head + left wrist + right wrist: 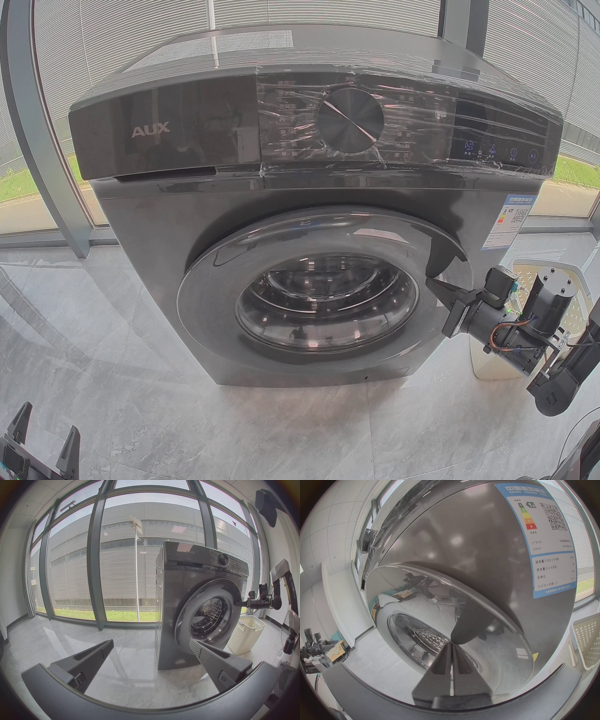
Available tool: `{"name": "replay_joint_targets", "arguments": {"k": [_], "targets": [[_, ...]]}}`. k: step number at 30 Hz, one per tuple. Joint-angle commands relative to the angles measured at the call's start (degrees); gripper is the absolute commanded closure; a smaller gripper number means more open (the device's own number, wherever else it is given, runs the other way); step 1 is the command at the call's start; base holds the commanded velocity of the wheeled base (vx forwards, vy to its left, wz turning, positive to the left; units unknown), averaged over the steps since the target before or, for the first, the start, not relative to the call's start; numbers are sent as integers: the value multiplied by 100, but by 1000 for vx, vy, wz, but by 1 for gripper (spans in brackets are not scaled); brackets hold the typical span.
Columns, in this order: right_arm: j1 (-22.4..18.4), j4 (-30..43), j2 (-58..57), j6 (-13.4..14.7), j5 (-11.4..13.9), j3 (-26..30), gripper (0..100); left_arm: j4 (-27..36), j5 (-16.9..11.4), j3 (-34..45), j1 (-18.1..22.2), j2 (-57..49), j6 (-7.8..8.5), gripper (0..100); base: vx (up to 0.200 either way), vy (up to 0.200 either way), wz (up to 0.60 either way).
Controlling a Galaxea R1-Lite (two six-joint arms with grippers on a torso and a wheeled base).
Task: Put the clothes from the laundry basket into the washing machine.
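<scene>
While the right hand (433,284), pinched shut and empty, touches the closed door (325,300) at its 3 o'clock edge, it could skid off the glossy rim, with the basket (247,634) at 3 o'clock beyond and the left hand (49,417) gaping empty.

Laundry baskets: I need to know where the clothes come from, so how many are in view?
1. The cream laundry basket stands on the floor just right of the washing machine, near its front corner. Others could be hidden behind the machine.
</scene>
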Motion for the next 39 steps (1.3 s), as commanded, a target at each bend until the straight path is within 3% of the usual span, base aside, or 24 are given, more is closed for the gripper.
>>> {"name": "replay_joint_targets", "arguments": {"k": [1, 8, 18, 21, 26, 27, 31, 35, 37, 39], "targets": [[4, -57, -32, -1, -25, 24, 100, 0, -1, 101, 0, -93, -9, 0, 0, 0, 0], [66, -57, -76, -10, -34, 129, 100, 0, -1, 101, 0, -93, -9, 0, 0, 0, 0], [277, -30, -1289, -309, 54, 1711, 100, 0, -1, 101, 0, -93, -9, 0, 0, 0, 0], [277, 119, -1605, -344, -25, 1843, 100, -9, -1, 101, 0, -93, -17, 0, 0, 0, 0], [128, 761, -2300, -441, -8, 1843, 100, 0, -1, 101, 0, -93, -17, 0, 0, 0, 0], [13, 1174, -2581, -432, 28, 1843, 100, 0, -10, 101, 0, -93, -17, 0, 0, 0, 0], [101, 1719, -3047, -186, 10, 1843, 100, -9, -10, 101, 0, -93, -17, 0, 0, 0, 0], [171, 2264, -3732, -177, -43, 1843, 100, 0, -10, 101, 0, -93, -17, 0, 0, 0, 0], [101, 2545, -3961, -203, -131, 1843, 100, -9, -10, 101, 0, -93, -17, 0, 0, 0, 0], [57, 3257, -4603, -282, -605, 1843, 100, 0, -10, 101, 0, -93, -17, 0, 0, 0, 0]]}}
